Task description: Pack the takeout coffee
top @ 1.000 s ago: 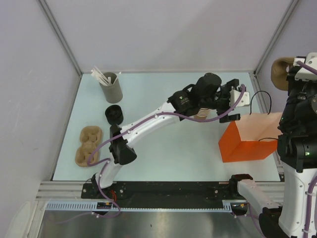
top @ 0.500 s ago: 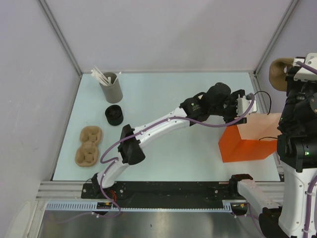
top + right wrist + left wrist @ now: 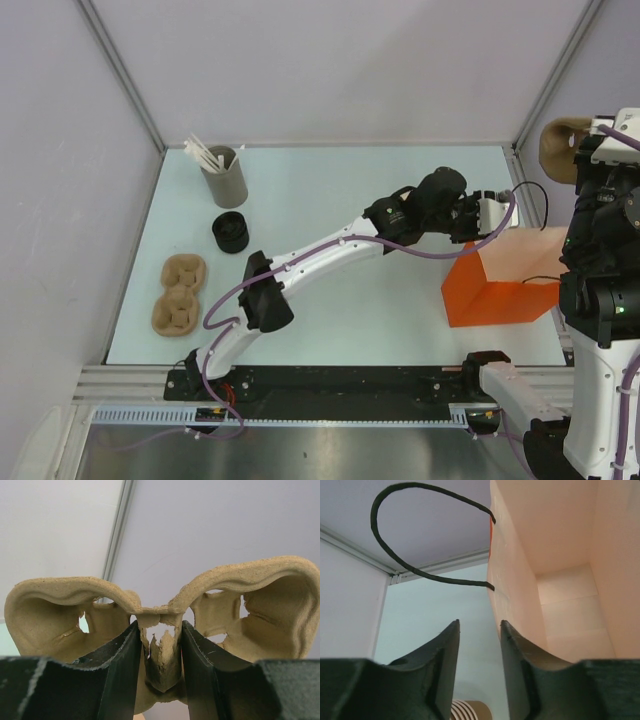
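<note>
1. The table point(image 3: 330, 180) carries an orange bag point(image 3: 495, 295) on its right side.
2. The right gripper point(image 3: 159, 630) has its jaws clenched on a pulp cup carrier point(image 3: 260, 610).
3. The left gripper point(image 3: 479, 630) is at the bag's wall, and I cannot tell if it grasps.
4. The takeout coffee is hidden in every view.

Takeout coffee: a single lidded cup is not discernible in any view. Component stock only: tan cups point(image 3: 470, 711), nested stack, ribbed rims showing at the left wrist view's bottom edge; black lids point(image 3: 230, 232), stacked, table's left.
</note>
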Available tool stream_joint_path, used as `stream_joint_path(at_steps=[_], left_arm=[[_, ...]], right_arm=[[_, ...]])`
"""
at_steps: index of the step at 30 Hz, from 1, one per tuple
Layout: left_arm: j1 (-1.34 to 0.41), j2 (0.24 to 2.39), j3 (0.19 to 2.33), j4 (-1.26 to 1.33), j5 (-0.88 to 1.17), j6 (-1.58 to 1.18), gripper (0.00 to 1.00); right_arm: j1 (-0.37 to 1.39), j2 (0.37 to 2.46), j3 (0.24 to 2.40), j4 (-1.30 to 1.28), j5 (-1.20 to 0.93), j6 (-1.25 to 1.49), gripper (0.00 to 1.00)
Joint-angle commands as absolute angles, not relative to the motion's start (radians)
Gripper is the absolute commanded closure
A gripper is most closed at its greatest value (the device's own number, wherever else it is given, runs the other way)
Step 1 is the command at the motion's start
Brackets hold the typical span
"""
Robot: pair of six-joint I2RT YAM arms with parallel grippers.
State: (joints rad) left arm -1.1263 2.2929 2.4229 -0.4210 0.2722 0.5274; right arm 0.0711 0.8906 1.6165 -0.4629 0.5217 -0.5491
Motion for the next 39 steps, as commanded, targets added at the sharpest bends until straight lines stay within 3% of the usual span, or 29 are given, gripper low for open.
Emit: stream_joint_path(at_steps=[1,6,10,19,39], left_arm=[[-1.132,2.295,2.457,-0.426,0.270,0.551,0.51],[-1.134,2.287,2.456,-0.466,0.299,0.558,0.47],[-1.137,2.293,2.456,-0.492,0.301,0.577,0.54],[-1.143,2.298,2.456,-0.511,0.288,0.601,0.99],[-1.147,2.091,2.339,-0.578,0.003,0.485,1.00]], right_arm=[[0.080,0.876,1.617,-0.462,0.512,-0.529,0.60],[0.083,0.876,1.614,-0.465,0.511,-0.528,0.60],[0.084,0.873,1.614,-0.465,0.506,-0.522,0.60],[0.091,0.874,1.611,-0.463,0.509,-0.520,0.61],[0.109,0.913,1.597,-0.419,0.497,-0.545,0.60]])
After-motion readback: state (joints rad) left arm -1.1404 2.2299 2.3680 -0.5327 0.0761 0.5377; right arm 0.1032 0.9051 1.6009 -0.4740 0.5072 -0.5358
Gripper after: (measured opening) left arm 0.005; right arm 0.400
